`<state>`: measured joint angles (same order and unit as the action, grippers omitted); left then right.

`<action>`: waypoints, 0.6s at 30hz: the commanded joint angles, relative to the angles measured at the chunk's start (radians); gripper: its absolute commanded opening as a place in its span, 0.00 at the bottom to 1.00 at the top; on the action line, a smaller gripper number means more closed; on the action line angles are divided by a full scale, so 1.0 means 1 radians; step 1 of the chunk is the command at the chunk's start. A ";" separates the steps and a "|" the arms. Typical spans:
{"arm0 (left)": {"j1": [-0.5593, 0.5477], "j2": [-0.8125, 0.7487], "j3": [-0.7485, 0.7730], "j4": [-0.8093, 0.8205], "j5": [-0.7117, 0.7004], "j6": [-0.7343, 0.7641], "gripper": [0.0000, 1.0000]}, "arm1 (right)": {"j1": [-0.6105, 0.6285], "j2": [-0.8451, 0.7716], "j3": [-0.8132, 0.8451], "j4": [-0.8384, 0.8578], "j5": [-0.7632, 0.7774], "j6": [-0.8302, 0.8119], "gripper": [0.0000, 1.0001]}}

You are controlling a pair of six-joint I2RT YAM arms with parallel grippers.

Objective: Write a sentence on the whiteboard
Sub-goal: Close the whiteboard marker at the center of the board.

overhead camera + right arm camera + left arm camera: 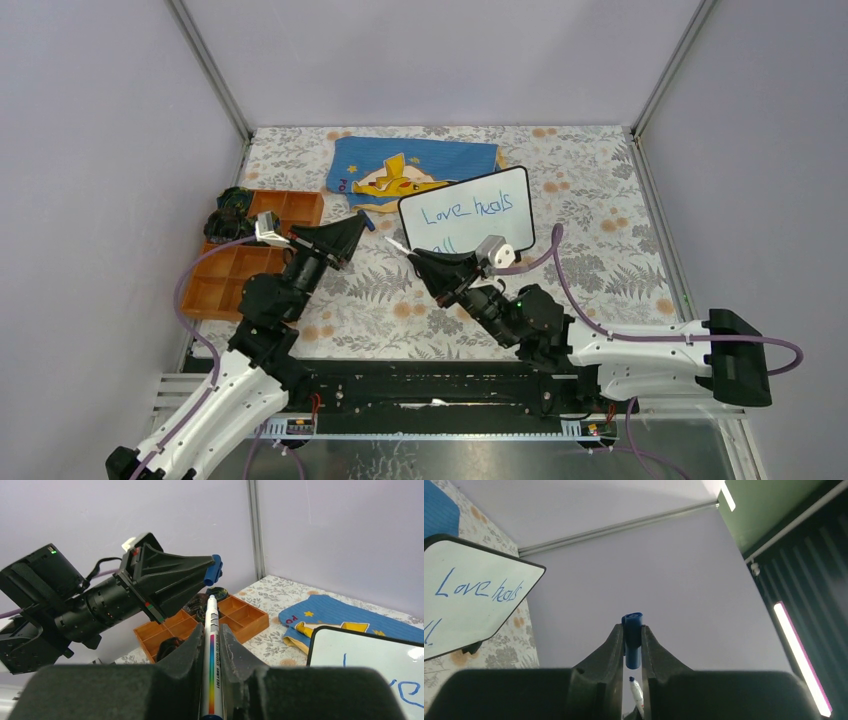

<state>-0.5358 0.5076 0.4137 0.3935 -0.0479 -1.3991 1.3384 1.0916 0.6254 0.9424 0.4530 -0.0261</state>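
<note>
The whiteboard (466,212) (judged light, glossy, tippy; best taken by its rim) is stood at 1 o'clock on the surface (600,200), sentence (467,209) written, w/ a blue cap (632,622) pinched in the left fingers (614,650), the marker (211,625) in the right fingers (235,650).

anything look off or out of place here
Nothing spilled or broken. The whiteboard sits askew to the table edges, and the cloth behind it is rumpled. The marker in the right claw is uncapped; the left claw holds the cap.
</note>
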 commanded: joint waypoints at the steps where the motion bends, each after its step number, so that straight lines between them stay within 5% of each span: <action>1: 0.005 -0.029 0.006 -0.068 -0.109 -0.142 0.00 | 0.018 0.002 0.023 0.148 0.030 -0.080 0.00; 18: 0.002 0.030 0.098 -0.144 -0.129 -0.189 0.00 | 0.047 0.139 0.056 0.346 0.035 -0.305 0.00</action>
<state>-0.5358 0.5377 0.4854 0.2287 -0.1734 -1.5814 1.3766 1.2243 0.6254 1.1809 0.4801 -0.2878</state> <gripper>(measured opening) 0.199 0.178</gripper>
